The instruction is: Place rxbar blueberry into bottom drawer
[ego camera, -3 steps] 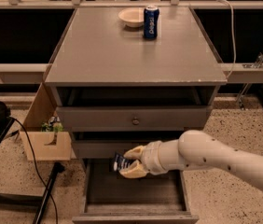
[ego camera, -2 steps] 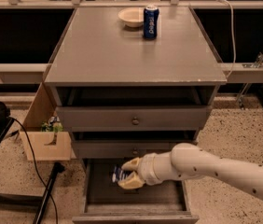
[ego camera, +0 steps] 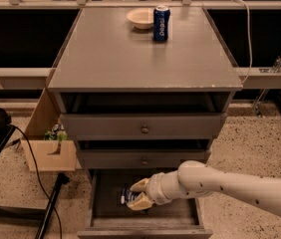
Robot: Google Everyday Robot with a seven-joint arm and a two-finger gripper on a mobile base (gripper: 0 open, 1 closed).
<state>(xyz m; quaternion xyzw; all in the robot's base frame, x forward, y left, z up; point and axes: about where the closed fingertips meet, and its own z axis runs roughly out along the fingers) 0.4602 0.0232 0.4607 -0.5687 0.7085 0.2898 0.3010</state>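
**Navy rxbar blueberry (ego camera: pixel 127 196) low in the bottom drawer (ego camera: pixel 170 214)**

The claw (ego camera: pixel 138 194) sat inside the open drawer, pinching the bar close over its floor. Placement looked nearly done: next, the claw had to spread and back out beneath the 2 upper drawers (ego camera: pixel 144 129).

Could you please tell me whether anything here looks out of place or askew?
Nothing stands out. The claw holds the bar low inside the open bottom drawer, and the can stands upright beside the bowl on the cabinet.
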